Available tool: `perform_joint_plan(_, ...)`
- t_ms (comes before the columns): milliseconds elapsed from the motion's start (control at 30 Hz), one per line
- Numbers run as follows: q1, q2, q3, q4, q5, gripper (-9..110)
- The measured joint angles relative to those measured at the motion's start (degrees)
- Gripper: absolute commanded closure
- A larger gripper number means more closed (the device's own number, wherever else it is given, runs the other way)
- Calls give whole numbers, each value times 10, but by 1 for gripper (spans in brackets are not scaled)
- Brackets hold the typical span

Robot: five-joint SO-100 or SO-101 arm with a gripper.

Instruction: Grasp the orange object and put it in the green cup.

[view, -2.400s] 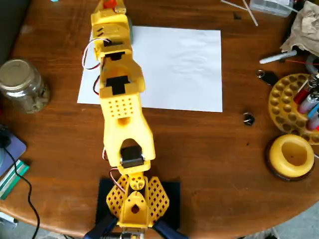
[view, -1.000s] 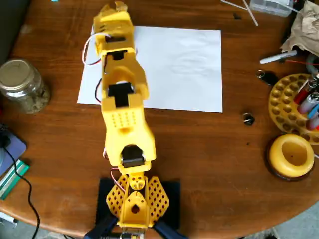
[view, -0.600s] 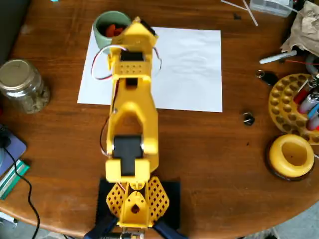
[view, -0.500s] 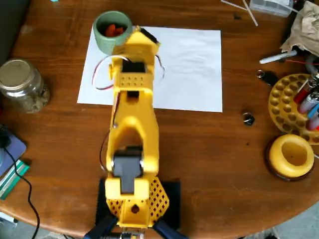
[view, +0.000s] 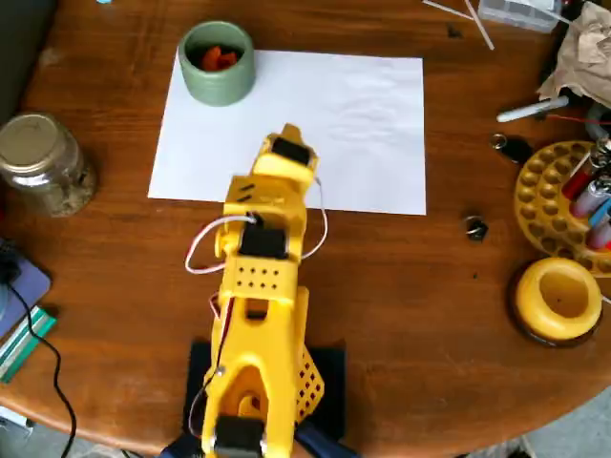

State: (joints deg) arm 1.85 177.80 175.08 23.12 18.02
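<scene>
The green cup (view: 218, 84) stands at the far left corner of a white sheet of paper (view: 363, 124). The orange object (view: 219, 58) lies inside the cup, against its dark inside. The yellow arm reaches from the table's near side out over the paper. My gripper (view: 290, 134) points toward the far side above the paper's near edge, well to the right of and nearer than the cup. Only one narrow tip shows past the wrist motor, so the fingers look shut with nothing between them.
A glass jar with a metal lid (view: 38, 162) stands at the left. A yellow ring-shaped dish (view: 558, 298) and a yellow holder with pens (view: 558, 196) stand at the right. Small dark bits (view: 474, 227) lie on the wooden table (view: 420, 286). Clutter lies at the far right.
</scene>
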Motion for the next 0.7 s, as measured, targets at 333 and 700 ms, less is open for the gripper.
perform_joint_plan(333,-14,85,25,198,-198,102)
perform_joint_plan(700,-24,92,25,413,-215,102)
